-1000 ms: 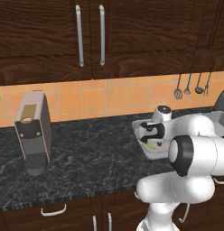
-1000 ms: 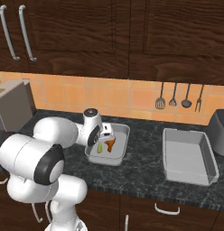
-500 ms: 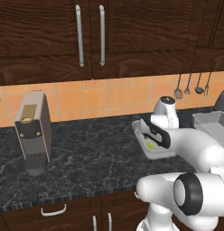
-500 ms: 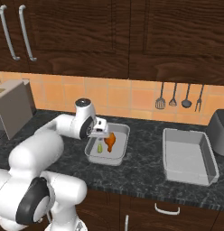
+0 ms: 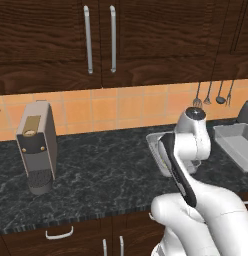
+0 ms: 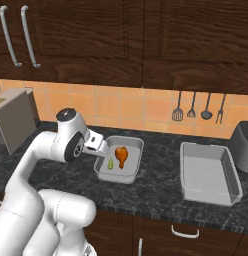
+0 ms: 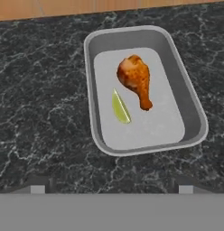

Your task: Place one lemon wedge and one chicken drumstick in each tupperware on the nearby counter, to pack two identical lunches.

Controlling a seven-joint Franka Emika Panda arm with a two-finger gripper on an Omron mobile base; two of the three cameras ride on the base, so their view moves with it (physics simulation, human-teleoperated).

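The arm has pulled back and risen from the left tupperware [image 6: 119, 160] over the last second: a second ago the hand was down over that container, and now it stands off to its side, looking down on it from above. The gripper [image 7: 109, 189] is spread wide with nothing between its fingers, only the two tips showing at the bottom of the hand view. Inside this tupperware [image 7: 195, 113] lie a chicken drumstick [image 7: 135, 79], fat end toward the wall and bone end pointing toward the near rim, and a lemon wedge [image 7: 120, 107] just beside it, apart from it, both flat on the floor of the container. That reads as one lunch packed. The second tupperware [image 6: 210, 172] sits well apart to the right on the counter [image 6: 161, 195], near the toaster [image 6: 243, 146], and looks bare inside, so the same pair is probably still owed there. A coffee machine [image 5: 37, 145] stands at the far left of the counter, out of the way
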